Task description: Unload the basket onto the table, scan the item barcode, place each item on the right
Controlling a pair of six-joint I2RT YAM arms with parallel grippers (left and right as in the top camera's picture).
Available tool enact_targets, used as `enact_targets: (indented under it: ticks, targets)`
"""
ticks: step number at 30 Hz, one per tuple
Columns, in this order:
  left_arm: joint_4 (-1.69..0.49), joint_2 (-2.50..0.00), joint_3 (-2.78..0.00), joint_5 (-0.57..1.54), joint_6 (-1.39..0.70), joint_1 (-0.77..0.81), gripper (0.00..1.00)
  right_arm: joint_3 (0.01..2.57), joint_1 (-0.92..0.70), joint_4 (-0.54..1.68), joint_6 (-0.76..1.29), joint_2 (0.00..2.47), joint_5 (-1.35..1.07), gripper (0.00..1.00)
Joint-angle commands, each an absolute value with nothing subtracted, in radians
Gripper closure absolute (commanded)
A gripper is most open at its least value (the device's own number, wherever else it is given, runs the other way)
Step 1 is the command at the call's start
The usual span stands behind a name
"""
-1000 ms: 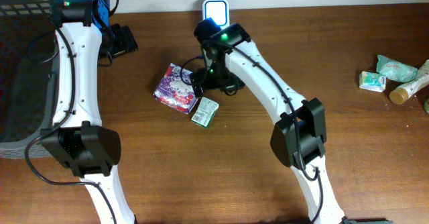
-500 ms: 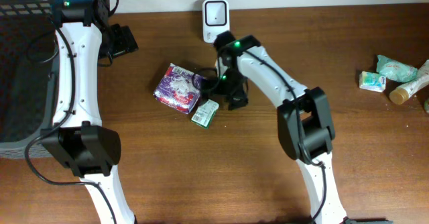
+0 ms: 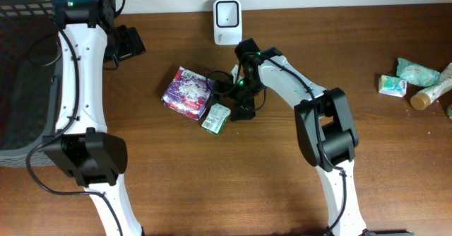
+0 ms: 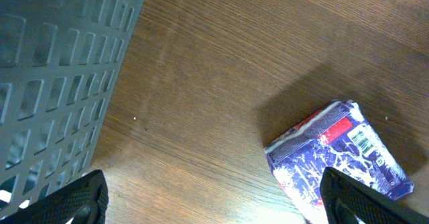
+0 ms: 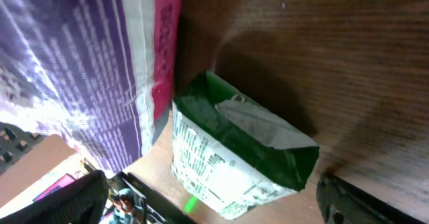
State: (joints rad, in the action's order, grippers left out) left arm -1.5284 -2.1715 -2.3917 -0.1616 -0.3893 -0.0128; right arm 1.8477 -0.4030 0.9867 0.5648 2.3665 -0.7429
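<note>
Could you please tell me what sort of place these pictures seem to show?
Probably a mock shop checkout on a wooden table: a white barcode scanner at the back edge, a grey plastic basket on the left, and packaged goods, such as a purple packet and a green carton, lying between.

the overhead camera hangs above the table (image 3: pixel 395 158) and looks straight down, far enough off to take in both arms and the basket (image 3: pixel 21 73) at the left edge. the left wrist camera looks down on the tabletop from some height, its fingertips (image 4: pixel 74 200) in the bottom corners; it shares the basket and the purple packet (image 4: pixel 342 153) with the overhead view. the right wrist camera sits very close, its frame filled by the green packet (image 5: pixel 234 157) and the purple packet's edge, both also seen from overhead.
</note>
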Motion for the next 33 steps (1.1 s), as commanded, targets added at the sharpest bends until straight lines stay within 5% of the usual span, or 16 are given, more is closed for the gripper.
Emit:
enact_targets:
  ticks: [1,13,16,27,33]
  targets:
    - [-1.53,-2.184,-2.389,-0.162,-0.399,-0.016,0.01,1.811,-0.424,0.979,0.678,2.38,-0.612,0.14]
    - [-1.53,-2.184,-2.389,-0.162,-0.399,-0.016,0.01,1.754,-0.496,0.826,0.714,2.38,-0.485,0.42]
    - [-1.53,-2.184,-2.389,-0.162,-0.399,-0.016,0.01,1.754,-0.5,0.834,0.712,2.38,-0.448,0.6]
    - [-1.53,-2.184,-2.389,-0.162,-0.399,-0.016,0.01,1.827,-0.484,0.925,0.506,2.34,-0.428,0.62]
    - [-1.53,-2.184,-2.389,-0.162,-0.399,-0.016,0.01,2.01,-0.485,1.221,0.44,2.316,-0.059,0.67]
